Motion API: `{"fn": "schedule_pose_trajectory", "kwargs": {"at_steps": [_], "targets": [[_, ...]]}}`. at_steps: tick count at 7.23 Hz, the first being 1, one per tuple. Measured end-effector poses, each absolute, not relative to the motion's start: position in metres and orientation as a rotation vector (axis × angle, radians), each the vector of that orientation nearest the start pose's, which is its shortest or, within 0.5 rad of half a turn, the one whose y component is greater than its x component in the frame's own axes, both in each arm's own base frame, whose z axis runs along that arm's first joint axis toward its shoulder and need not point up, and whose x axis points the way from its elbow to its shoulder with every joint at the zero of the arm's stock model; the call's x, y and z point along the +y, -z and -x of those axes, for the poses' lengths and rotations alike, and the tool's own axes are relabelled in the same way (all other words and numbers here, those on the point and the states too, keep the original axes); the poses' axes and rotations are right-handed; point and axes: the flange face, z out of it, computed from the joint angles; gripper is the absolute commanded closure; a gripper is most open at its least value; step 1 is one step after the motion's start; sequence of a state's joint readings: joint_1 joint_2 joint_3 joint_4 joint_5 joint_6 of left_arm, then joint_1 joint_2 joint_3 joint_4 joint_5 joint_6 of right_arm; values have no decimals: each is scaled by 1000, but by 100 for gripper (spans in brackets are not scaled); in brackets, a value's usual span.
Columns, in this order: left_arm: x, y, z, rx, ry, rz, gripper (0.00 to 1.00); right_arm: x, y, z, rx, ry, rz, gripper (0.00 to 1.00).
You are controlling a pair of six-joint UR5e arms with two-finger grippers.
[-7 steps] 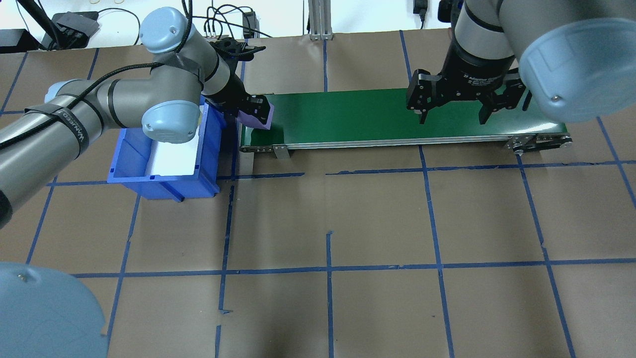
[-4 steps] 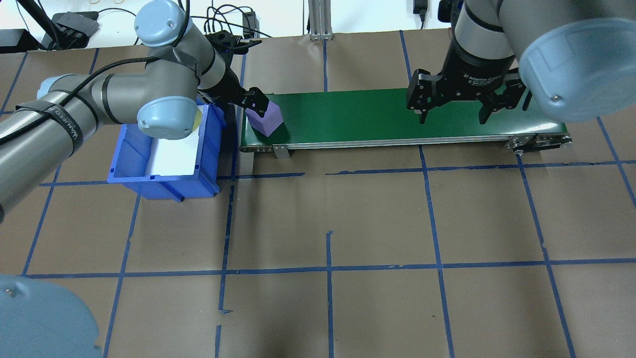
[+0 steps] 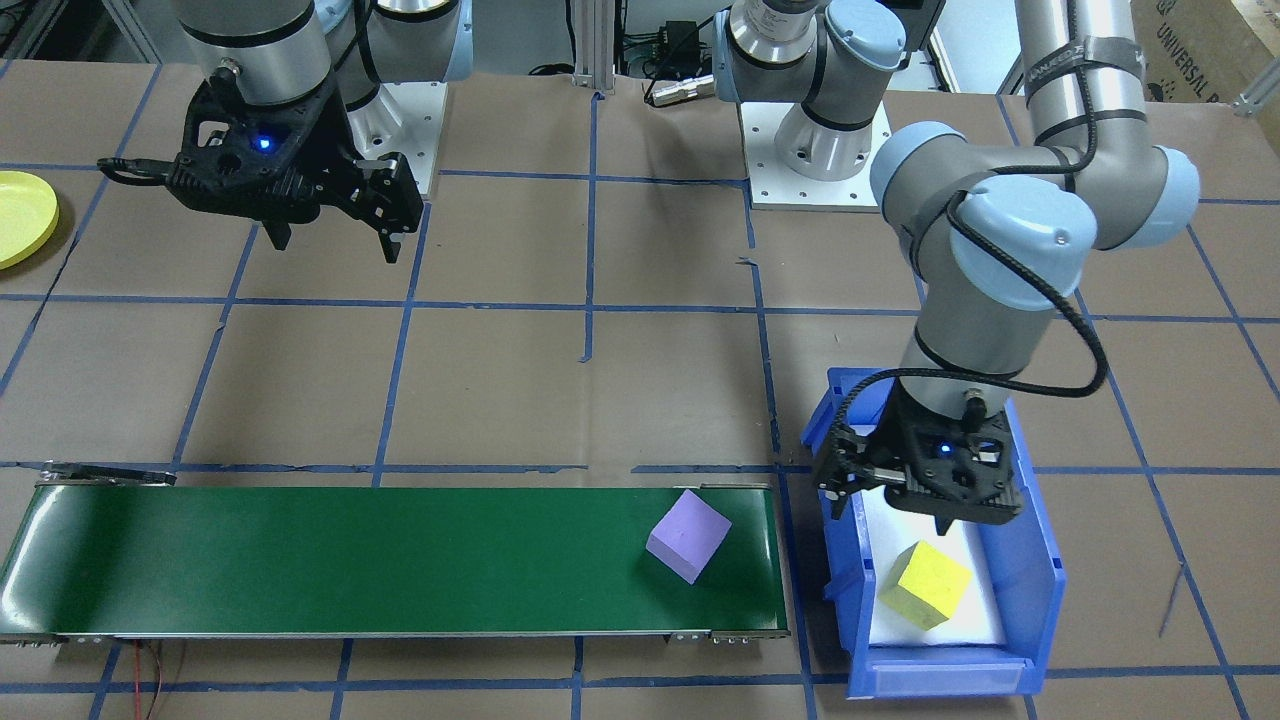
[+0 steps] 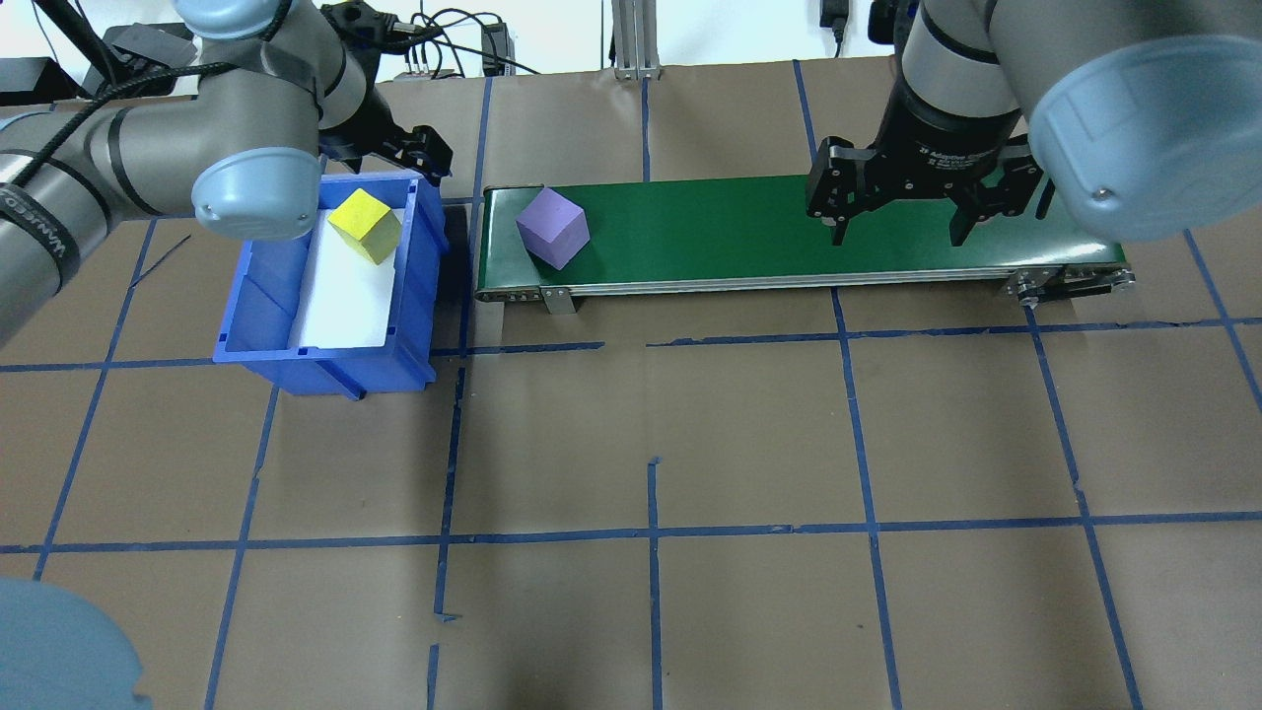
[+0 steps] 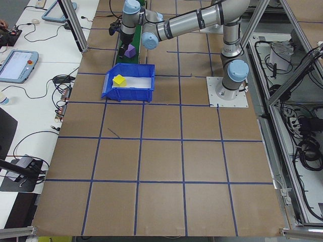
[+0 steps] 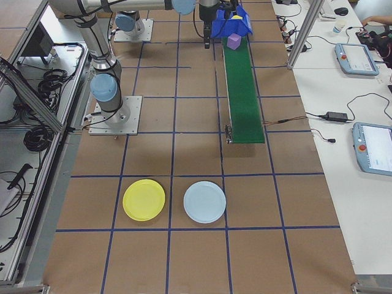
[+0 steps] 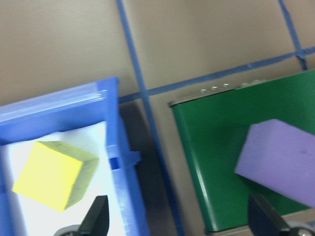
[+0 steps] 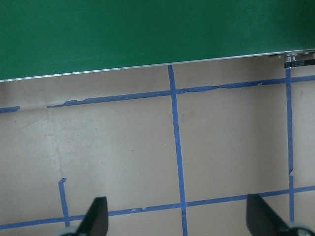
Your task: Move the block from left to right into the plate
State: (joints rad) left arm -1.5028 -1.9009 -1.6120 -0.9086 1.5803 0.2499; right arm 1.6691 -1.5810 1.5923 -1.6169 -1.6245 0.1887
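Front-facing view: my left end effector (image 3: 918, 487) hangs open and empty over the blue bin (image 3: 1035, 585), above a yellow block (image 3: 926, 585). The purple block (image 3: 688, 535) sits free on the green belt (image 3: 400, 560), at the end beside the bin. My right end effector (image 3: 330, 215) waits open, holding nothing; the yellow plate (image 3: 22, 218) lies at the frame edge.

Overhead view: the purple block (image 4: 553, 228) rests at the belt's left end, well apart from my right end effector (image 4: 895, 222).

Right-side view: the plate (image 6: 144, 199) lies on the bench (image 6: 196, 257), beyond the belt's near end.

Judgement: the belt stage is in hand; next, my right end effector must close on the block on its arrival.
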Motion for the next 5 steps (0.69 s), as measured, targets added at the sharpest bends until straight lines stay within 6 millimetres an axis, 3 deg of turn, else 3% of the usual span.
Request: {"fn": "schedule_pose_trajectory", "kwargs": {"at_steps": [2,5], "targets": [[-645,-338,36,3050,398,-159,0,-476,-487,-175,3186,67,-146,0],[-657,-295,15,3052,322,-252,0,-476,-487,-175,3186,68,-146,0]]}}
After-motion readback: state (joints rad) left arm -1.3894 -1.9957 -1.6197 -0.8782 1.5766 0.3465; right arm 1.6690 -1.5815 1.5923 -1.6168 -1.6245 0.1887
